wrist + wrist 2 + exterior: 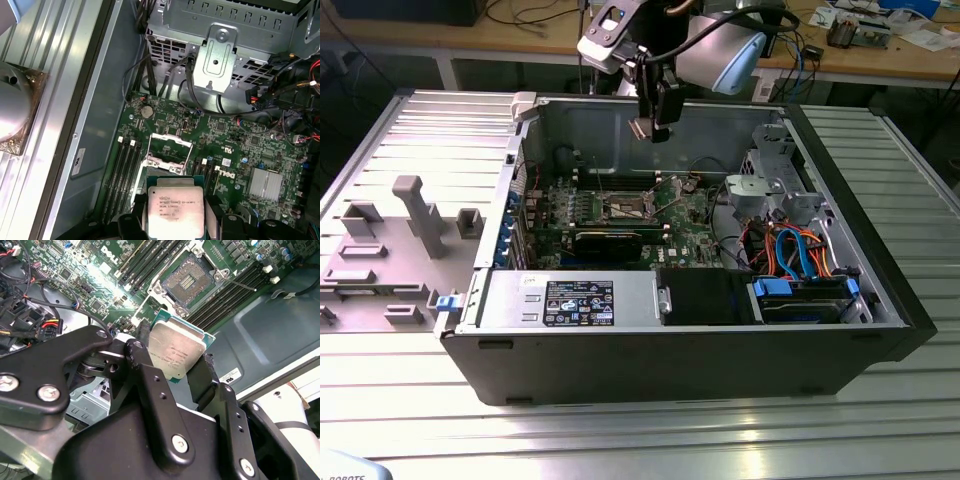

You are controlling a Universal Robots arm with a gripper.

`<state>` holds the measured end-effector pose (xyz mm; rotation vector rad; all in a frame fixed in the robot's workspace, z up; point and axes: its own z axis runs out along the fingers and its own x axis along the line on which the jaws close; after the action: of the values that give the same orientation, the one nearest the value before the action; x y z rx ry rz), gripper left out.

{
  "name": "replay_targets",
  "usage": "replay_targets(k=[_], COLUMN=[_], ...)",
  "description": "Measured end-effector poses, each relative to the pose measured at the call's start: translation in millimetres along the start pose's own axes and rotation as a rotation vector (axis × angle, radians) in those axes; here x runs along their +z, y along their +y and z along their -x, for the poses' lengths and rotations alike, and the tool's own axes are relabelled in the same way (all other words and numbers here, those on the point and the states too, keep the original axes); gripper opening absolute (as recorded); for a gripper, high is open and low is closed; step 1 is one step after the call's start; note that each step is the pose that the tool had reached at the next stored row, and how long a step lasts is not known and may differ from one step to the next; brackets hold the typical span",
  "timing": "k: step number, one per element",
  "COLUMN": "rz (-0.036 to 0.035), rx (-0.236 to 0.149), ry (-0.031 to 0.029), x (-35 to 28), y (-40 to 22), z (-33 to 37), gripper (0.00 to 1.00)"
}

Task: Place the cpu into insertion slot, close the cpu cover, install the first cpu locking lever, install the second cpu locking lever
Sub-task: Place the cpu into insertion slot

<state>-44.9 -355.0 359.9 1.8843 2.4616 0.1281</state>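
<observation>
My gripper (pixel 653 122) hangs above the open computer case, shut on the cpu (pixel 642 128). In the second wrist view the cpu (pixel 177 352), a square chip with a silver top, sits clamped by its edges between the two black fingers (pixel 142 362). The first wrist view shows the same cpu (pixel 175 212) in the gripper (pixel 175 222). Below it on the green board lies the insertion slot (pixel 190 282) (pixel 625 208), dark in the centre and uncovered. The silvery cpu cover (pixel 169 145) stands raised at the slot. A thin locking lever (pixel 242 286) sticks out beside the slot.
Black memory slots (pixel 225 297) flank the socket. A metal drive cage (pixel 770 185) with orange and blue cables (pixel 795 255) fills the case toward the exterior view's right. A black card (pixel 610 242) and a power supply (pixel 575 300) sit nearer. A grey fixture (pixel 410 235) stands outside the case.
</observation>
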Motion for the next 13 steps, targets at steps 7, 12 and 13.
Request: replay_targets(k=[7, 12, 13], rz=[0.0004, 0.0005, 0.0007], rx=[0.021, 0.032, 0.039], ry=[-0.0019, -0.0029, -0.0035], x=[-0.1, -0.4, -0.4], y=[-2.0, -6.1, -6.1], z=[-0.6, -1.7, -1.7], gripper=[0.55, 0.55, 0.55])
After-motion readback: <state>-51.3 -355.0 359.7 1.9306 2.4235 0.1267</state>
